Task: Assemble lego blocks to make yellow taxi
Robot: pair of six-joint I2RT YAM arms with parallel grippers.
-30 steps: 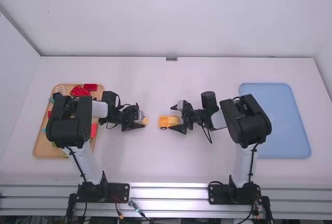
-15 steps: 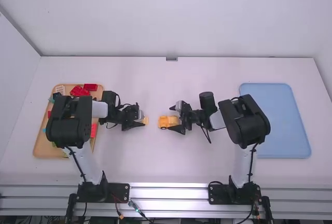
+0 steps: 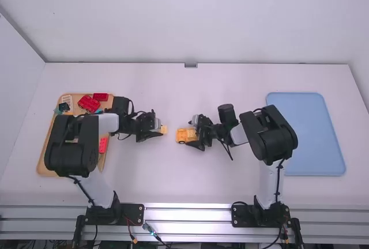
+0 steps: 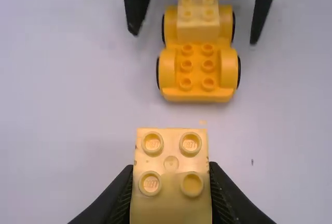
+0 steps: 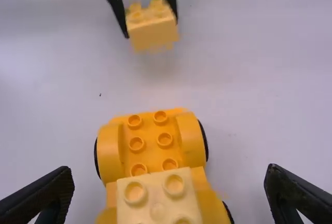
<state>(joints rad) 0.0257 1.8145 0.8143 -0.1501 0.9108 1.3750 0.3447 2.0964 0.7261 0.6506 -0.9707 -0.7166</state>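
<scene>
the left gripper [image 4: 171,195] is closed around a pale yellow block [image 4: 171,151], studs up, and it seems to hold it just above the desk [image 3: 184,185]. the yellow wheeled base [image 5: 150,143] sits on the desk between the two arms, off to the right of that held block — near, but apart from it.

the base's long axis runs roughly across the desk, from one gripper toward the other, and its bare studded end faces the left gripper. the other end, on the right arm's side, carries a second pale block [image 5: 157,195]. the right gripper [image 5: 168,175] is spread wide, its fingers standing on either side of that end, so the right arm is nearer the base and grips nothing.

i'd judge the job is partway along, and the next step is likely to bring the held block rightward along the base's length, then down onto the open studs. the left wrist view shows it a little off the base's centre line — worth correcting first, or the studs could miss and the base roll or tip.
</scene>
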